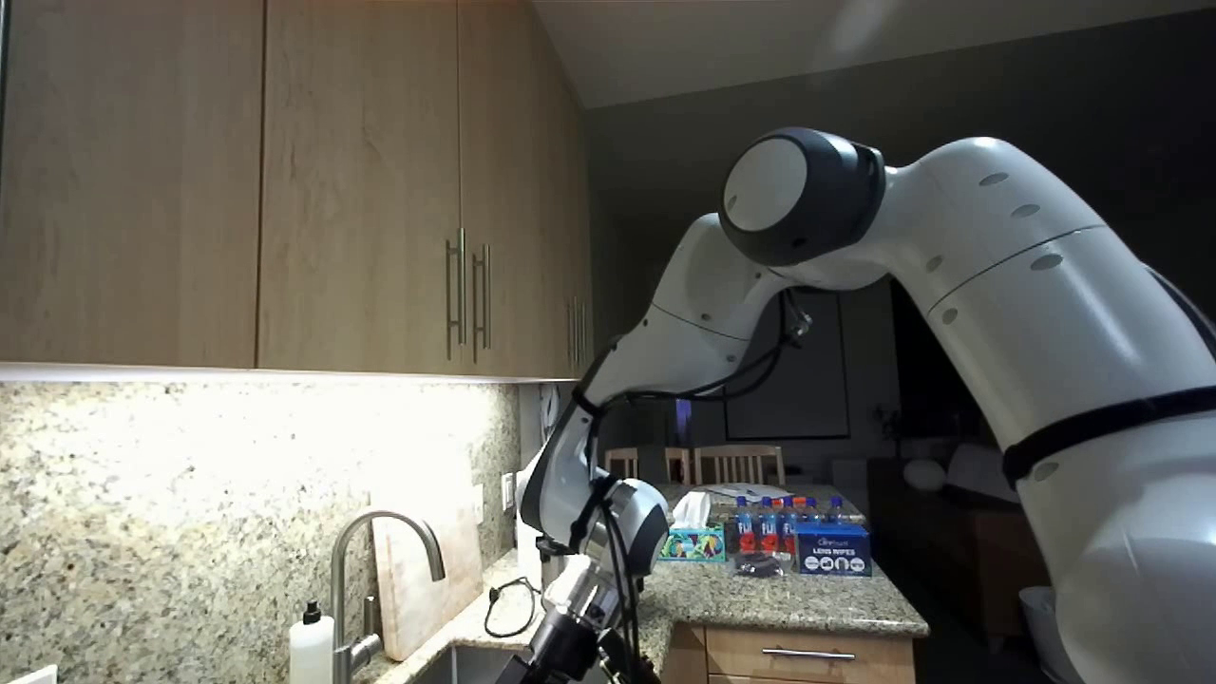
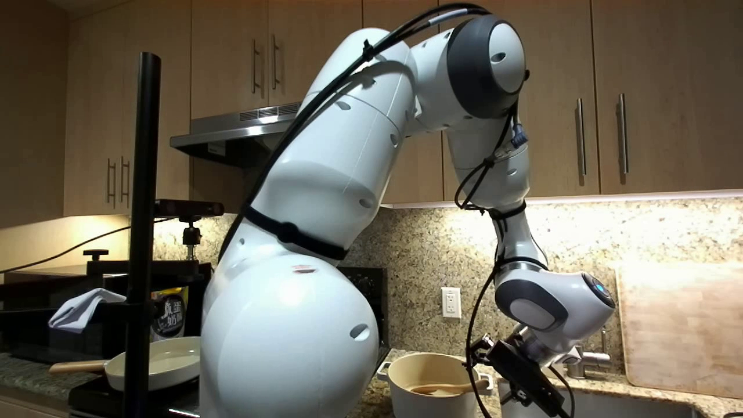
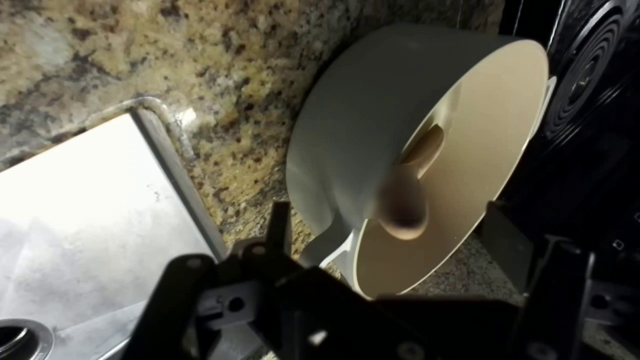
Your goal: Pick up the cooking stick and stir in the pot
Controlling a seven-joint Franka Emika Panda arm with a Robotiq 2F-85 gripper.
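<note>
My fingers (image 3: 506, 245) gape wide.
Lowered crookedly, they could shove the round, grey, cream-lined pot (image 3: 360, 115), right of frame centre, so I'd miss the round-ended brown wooden stick (image 3: 405, 195) inside.

My speckled granite counter (image 3: 240, 125) spans the wrist view's upper left, the pale pot (image 3: 360, 110) standing on it right of centre. Lower right in an exterior view, I see it carry a tissue box (image 1: 693, 543), bottles (image 1: 768, 530) and a lens-wipes box (image 1: 834, 549).
</note>
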